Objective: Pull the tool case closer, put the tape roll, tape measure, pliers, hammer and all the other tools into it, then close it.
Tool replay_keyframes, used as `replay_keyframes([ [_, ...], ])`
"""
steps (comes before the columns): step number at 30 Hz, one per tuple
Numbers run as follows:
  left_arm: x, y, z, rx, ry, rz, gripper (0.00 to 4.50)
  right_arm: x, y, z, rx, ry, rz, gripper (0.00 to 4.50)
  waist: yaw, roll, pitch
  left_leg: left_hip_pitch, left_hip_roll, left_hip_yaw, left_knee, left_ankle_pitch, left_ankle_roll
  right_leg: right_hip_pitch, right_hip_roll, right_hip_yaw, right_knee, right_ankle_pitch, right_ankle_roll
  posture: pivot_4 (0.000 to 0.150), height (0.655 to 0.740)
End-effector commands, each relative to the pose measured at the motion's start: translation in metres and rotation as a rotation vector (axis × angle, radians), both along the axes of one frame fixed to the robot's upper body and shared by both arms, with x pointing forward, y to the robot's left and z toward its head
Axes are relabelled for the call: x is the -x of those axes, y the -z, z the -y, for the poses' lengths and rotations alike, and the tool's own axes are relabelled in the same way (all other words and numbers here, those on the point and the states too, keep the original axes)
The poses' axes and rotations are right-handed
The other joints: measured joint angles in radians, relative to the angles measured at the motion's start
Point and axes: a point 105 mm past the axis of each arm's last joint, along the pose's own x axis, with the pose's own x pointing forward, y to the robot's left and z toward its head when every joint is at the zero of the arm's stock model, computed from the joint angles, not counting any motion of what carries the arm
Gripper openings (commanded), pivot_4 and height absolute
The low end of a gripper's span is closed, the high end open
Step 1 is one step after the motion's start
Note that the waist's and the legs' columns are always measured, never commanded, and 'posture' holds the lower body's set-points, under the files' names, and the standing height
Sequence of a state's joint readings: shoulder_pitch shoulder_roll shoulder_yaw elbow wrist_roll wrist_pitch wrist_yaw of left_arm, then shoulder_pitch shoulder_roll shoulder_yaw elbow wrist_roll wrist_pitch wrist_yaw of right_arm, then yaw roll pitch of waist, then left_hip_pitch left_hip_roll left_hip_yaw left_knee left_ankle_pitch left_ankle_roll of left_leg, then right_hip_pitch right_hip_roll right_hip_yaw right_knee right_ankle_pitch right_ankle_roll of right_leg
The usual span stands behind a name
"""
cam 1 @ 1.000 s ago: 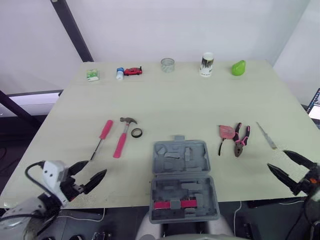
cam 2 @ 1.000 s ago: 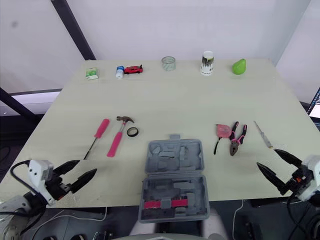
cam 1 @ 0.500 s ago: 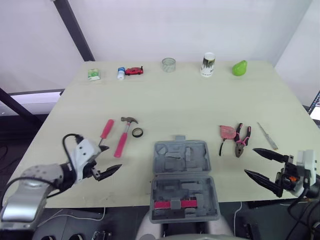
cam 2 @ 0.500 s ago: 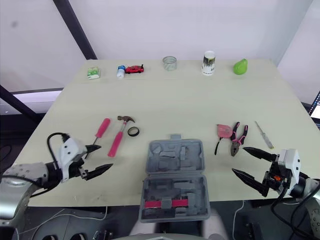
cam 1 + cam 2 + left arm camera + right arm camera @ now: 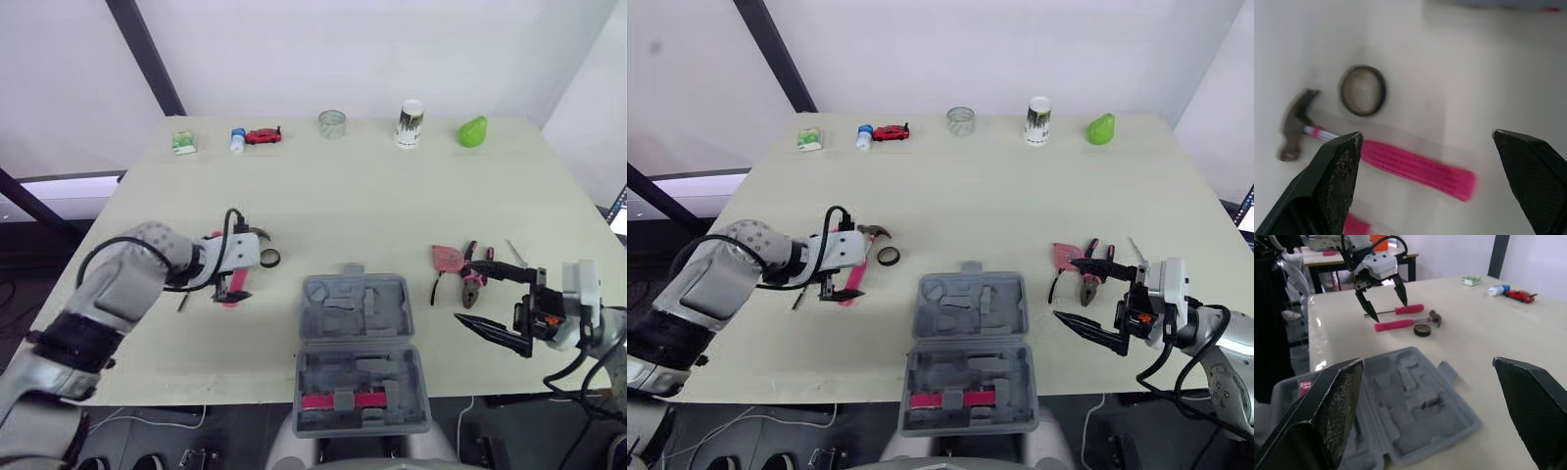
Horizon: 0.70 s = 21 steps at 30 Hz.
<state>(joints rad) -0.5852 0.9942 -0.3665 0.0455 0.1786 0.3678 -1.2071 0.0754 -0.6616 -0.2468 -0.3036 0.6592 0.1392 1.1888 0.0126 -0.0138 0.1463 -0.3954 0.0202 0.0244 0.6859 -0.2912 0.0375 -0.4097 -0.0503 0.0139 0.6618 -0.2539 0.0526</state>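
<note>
Tool case (image 5: 358, 338) lies open at the desk's (image 5: 392, 196) near edge, a pink-red tool already in it. Left end effector (image 5: 233, 276), spread wide and empty, hovers over the hammer (image 5: 1415, 169). Right end effector (image 5: 462, 291), agape and empty, hangs beside the pliers (image 5: 1087, 284).

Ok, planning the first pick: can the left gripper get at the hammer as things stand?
Probably yes: the left gripper hangs open over the hammer, nothing lies across its handle, and the tape roll sits off beside its head.
</note>
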Motion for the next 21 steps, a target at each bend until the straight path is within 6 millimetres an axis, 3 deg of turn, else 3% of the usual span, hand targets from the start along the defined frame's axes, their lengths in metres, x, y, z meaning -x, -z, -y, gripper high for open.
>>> replay_keyframes([
  [1,-0.016,-0.001,0.003,-0.09,0.005,-0.007,4.5,-0.002,-0.006,-0.001,-0.007,0.018,0.048,4.44,0.002,-0.001,0.001,0.0,0.0,0.0,0.0,0.0,0.0,0.0,0.0,0.0,0.0,0.0,0.0,0.15,0.74],
  [7,-0.036,-0.003,0.017,-0.184,0.069,-0.014,4.5,-0.004,-0.004,-0.002,-0.021,0.053,0.055,4.44,0.001,-0.003,0.002,-0.002,0.0,-0.001,0.001,0.0,0.0,0.0,0.0,-0.001,0.0,0.0,0.0,0.15,0.74],
  [21,-0.05,0.023,0.016,-0.338,0.108,-0.139,4.5,-0.004,-0.007,-0.004,-0.024,0.067,0.072,4.44,0.002,-0.004,0.002,-0.002,0.0,-0.002,0.002,0.0,0.0,0.0,0.0,-0.001,0.0,0.0,0.0,0.15,0.74],
])
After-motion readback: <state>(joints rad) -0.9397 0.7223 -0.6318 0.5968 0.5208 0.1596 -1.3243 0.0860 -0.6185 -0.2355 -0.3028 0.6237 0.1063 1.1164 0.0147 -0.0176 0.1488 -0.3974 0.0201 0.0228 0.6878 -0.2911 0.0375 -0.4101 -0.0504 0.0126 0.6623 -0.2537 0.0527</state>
